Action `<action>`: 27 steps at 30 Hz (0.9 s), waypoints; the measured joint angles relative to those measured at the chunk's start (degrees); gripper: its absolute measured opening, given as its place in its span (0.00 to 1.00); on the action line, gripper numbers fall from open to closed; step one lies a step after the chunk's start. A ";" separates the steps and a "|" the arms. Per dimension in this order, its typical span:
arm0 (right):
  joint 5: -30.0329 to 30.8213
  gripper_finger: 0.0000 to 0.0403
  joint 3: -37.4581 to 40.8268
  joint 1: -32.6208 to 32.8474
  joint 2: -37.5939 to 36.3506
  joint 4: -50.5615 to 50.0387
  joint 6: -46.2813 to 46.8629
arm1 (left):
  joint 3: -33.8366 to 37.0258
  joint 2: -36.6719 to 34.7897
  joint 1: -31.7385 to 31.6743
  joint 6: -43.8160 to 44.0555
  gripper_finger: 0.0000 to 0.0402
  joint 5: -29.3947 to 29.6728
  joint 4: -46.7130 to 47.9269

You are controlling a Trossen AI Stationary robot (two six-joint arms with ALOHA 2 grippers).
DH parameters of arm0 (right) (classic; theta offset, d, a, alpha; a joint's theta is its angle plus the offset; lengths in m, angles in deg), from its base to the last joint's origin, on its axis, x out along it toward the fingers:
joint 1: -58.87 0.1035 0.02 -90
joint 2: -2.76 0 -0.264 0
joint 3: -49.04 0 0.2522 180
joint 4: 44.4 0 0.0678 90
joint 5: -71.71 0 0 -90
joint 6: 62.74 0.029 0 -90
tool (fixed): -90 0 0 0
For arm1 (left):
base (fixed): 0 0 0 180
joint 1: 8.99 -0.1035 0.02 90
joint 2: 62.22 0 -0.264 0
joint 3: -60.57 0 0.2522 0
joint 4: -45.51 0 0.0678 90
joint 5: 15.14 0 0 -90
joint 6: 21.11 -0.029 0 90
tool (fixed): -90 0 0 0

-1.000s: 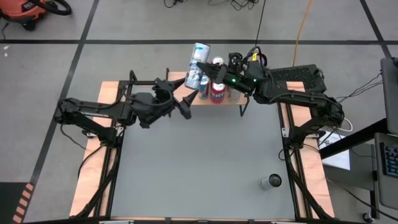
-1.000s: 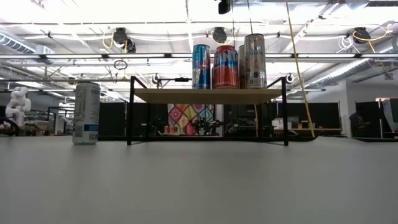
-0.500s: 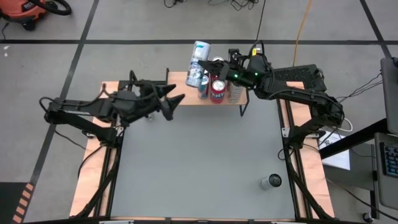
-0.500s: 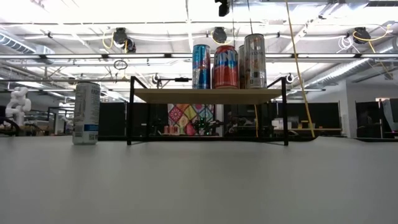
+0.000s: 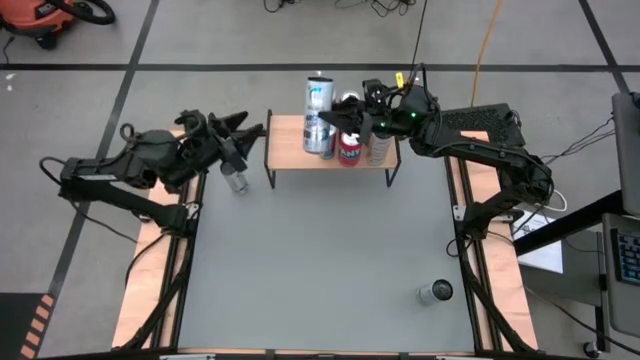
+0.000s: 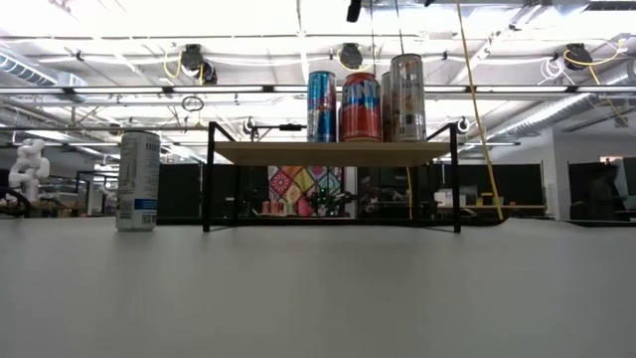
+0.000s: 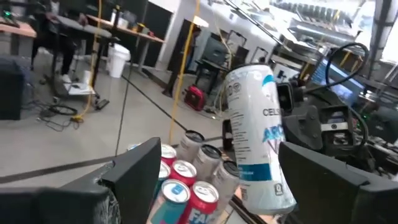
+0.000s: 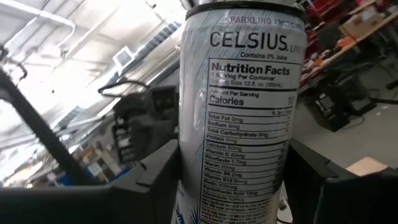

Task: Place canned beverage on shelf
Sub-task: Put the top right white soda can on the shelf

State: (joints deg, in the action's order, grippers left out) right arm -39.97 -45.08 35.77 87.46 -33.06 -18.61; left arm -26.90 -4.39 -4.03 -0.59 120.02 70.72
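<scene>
Left hand [image 5: 243, 133] has drawn back; right hand [image 5: 327, 121] grips white can [image 5: 319, 115].

The Celsius can [image 8: 241, 112] is running off the right wrist view's lower edge, hiding its base; the right gripper [image 5: 325, 118] is barely poking into the low view at 12 o'clock.

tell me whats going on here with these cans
The right end effector holds a tall white Celsius can over the shelf, beside the cans already standing on it. The left end effector waits off the shelf's left end, open and empty. Two other cans stand apart on the table.
</scene>
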 joint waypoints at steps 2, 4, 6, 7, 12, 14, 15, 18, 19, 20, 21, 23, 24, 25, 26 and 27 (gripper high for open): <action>-2.13 0.47 0.00 -0.18 0.00 0.38 -1.56 | 0.00 0.12 -1.25 0.81 0.81 -2.59 0.05; -4.33 0.47 0.00 -0.37 -0.02 0.40 -3.47 | 0.00 0.45 -3.35 3.50 0.81 -7.03 -0.04; -6.81 0.47 -0.02 -0.53 -0.02 0.42 -5.68 | 0.00 0.88 -6.22 6.68 0.81 -13.86 -0.43; -8.16 0.47 -0.02 -0.52 -0.02 0.39 -6.76 | 0.00 1.26 -7.60 8.02 0.81 -17.48 -0.60; -12.55 0.48 -0.04 -0.52 -0.02 -0.54 -11.20 | 0.00 3.92 -13.32 11.87 0.81 -31.68 -2.78; -14.10 0.48 -0.04 -0.49 -0.04 -1.38 -12.35 | 0.00 5.19 -15.50 12.15 0.81 -34.99 -4.99; -14.72 0.48 -0.04 -0.50 -0.04 -1.74 -12.57 | 0.00 5.76 -16.69 12.04 0.81 -36.76 -5.79; -14.80 0.48 -0.04 -0.49 -0.04 -2.03 -11.96 | 0.00 8.08 -20.21 12.15 0.81 -43.96 -9.17; -14.76 0.48 -0.04 -0.50 -0.04 -2.03 -11.95 | 0.00 8.86 -21.55 12.15 0.81 -47.10 -10.23; -14.74 0.48 -0.04 -0.49 -0.04 -2.00 -12.05 | 0.00 9.58 -22.78 12.15 0.81 -49.91 -11.23; -14.71 0.48 -0.04 -0.50 -0.07 -1.99 -12.17 | 0.00 10.35 -23.98 12.18 0.81 -52.42 -12.33; -14.66 0.48 -0.04 -0.49 -0.07 -2.09 -12.21 | 0.00 11.77 -26.03 12.20 0.81 -56.98 -15.51; -14.66 0.48 -0.04 -0.50 -0.07 -2.19 -12.05 | 0.00 12.32 -26.98 12.22 0.81 -59.52 -16.73; -14.66 0.48 -0.04 -0.50 -0.07 -2.31 -11.95 | 0.00 12.90 -27.90 12.28 0.81 -61.88 -18.22; -14.68 0.48 -0.04 -0.46 -0.07 -2.52 -11.91 | 0.00 13.48 -28.68 13.00 0.81 -64.07 -19.70; -14.79 0.48 -0.04 -0.43 -0.07 -2.77 -11.91 | 0.00 13.99 -29.50 13.90 0.81 -66.30 -21.13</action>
State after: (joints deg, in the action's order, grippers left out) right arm -54.76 -45.12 35.35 87.40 -35.83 -30.52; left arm -26.90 9.60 -33.52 13.30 53.72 49.59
